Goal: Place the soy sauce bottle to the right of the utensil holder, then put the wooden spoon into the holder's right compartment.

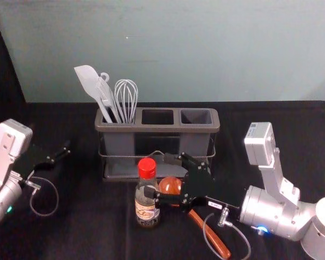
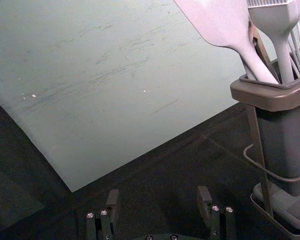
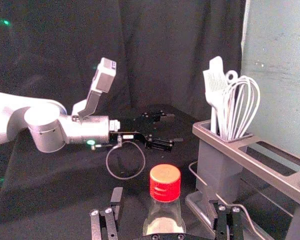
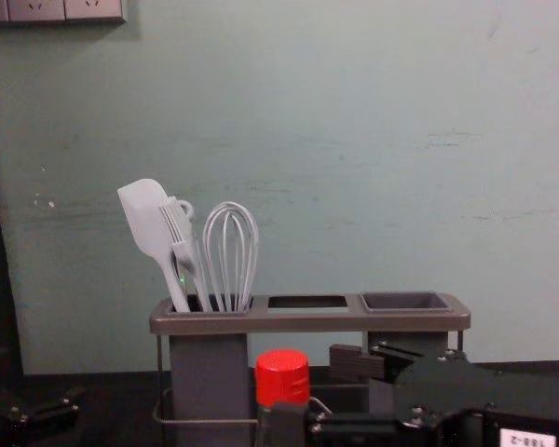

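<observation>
The right end effector (image 1: 156, 174) hangs open at the soy sauce bottle (image 1: 147, 212) before the holder (image 1: 162, 129), seemingly above the wooden spoon (image 1: 212, 236). Utensils (image 1: 89, 81) crowd the left compartment (image 1: 119, 145); the left end effector (image 1: 59, 153), open, idles off left.

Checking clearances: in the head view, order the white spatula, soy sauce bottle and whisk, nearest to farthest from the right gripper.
1. Soy sauce bottle: right at the right gripper.
2. Whisk: right side of the left compartment.
3. White spatula: that compartment's left side.
</observation>
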You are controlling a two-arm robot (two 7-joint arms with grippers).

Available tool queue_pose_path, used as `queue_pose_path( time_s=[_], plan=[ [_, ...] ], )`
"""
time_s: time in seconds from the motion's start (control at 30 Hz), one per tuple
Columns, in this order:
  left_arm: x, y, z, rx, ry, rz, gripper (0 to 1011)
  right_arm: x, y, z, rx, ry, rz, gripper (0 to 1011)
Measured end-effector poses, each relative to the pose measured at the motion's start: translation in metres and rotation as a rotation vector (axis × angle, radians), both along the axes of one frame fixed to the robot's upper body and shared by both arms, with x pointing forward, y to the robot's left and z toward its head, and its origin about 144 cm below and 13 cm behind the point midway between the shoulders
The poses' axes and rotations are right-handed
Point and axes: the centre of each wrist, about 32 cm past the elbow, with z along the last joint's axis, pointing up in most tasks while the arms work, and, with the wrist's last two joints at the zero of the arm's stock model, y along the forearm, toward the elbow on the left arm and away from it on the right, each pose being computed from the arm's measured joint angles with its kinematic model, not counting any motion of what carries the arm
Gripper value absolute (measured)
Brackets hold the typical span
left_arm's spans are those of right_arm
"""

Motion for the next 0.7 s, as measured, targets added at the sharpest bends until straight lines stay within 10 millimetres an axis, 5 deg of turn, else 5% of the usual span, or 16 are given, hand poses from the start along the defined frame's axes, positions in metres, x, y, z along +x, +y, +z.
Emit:
queue_pose_path(
  time_s=[0.7],
  plan=[
    [0.0, 0.0, 0.0, 0.0, 0.0, 0.0, 1011, 0.025, 0.016, 0.003, -0.015, 0.016, 0.021, 1003]
  ],
)
